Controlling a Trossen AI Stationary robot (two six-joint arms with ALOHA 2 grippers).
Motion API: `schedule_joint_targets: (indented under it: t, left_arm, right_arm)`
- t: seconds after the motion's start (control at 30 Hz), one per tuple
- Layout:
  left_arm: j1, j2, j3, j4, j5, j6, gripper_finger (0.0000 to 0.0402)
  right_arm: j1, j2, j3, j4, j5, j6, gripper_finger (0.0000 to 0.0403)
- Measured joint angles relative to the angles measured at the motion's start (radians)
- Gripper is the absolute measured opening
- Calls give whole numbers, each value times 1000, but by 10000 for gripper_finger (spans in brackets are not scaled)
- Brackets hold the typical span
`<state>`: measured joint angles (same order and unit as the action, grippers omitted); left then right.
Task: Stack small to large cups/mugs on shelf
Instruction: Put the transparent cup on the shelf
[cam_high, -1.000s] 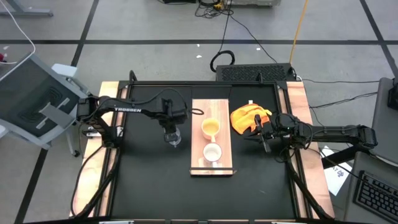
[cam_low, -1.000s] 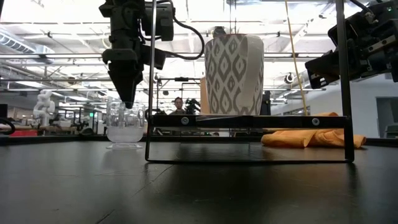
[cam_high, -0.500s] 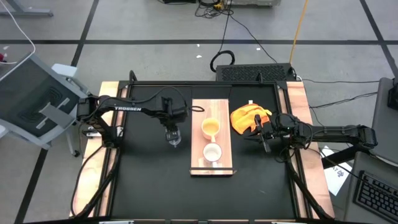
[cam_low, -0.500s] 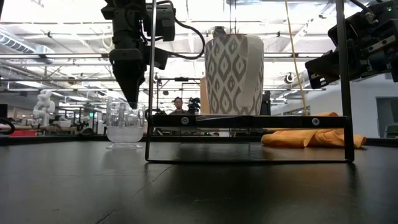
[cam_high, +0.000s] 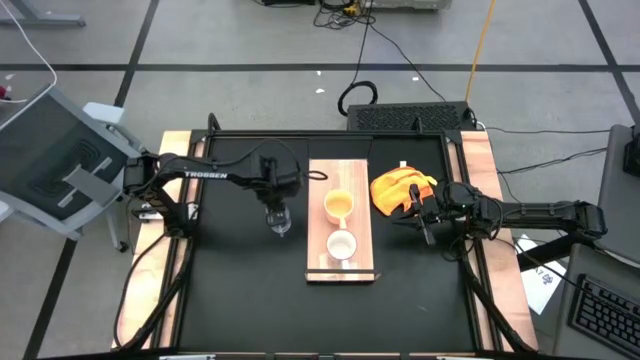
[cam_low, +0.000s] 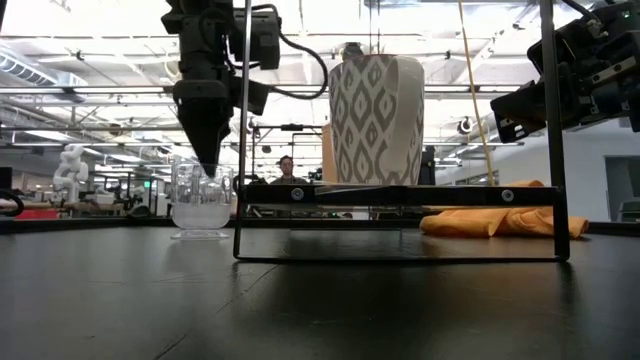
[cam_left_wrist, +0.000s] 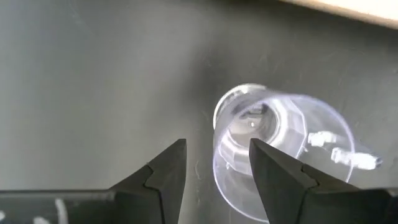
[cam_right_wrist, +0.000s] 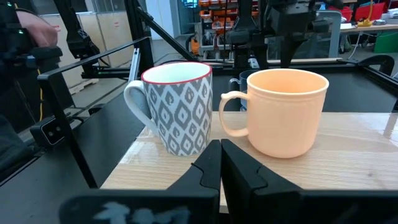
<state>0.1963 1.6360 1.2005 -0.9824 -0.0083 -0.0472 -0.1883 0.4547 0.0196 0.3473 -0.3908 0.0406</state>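
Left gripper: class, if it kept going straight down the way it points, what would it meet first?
Most likely the rim of the clear glass cup beneath the left gripper; its open jaws straddle one wall, though depth is unclear.

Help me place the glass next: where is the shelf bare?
The shelf is bare between the orange-yellow mug and its far end, and between the white mug and its near lip. Between the mugs it is crowded.

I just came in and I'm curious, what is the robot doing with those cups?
The left gripper hangs open right above the clear glass cup on the black table, one finger over its rim. Two mugs, the orange-yellow mug and the white patterned mug, already sit on the wooden shelf. The right gripper waits shut nearby.
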Motion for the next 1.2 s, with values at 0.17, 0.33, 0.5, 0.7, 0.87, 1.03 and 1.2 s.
schedule_joint_targets:
  t: [0.17,0.33,0.5,0.7,0.87,1.03,1.2]
  left_arm:
    - [5,0,-36,2,-4,0,178]
    - [17,0,-63,43,-10,9,178]
    - [27,0,-65,58,-9,29,177]
    - [28,0,-65,61,-2,43,175]
    - [28,0,-65,61,8,45,135]
    - [28,0,-65,63,8,45,67]
    - [28,0,-65,61,8,29,8]
  right_arm:
    - [0,0,0,0,0,0,0]
    - [0,0,0,0,0,-1,0]
    - [0,0,0,0,0,0,0]
    - [0,0,0,0,0,-2,0]
    - [0,0,0,0,0,-3,0]
    - [0,0,0,0,0,-3,0]
    - [0,0,0,0,0,-3,0]
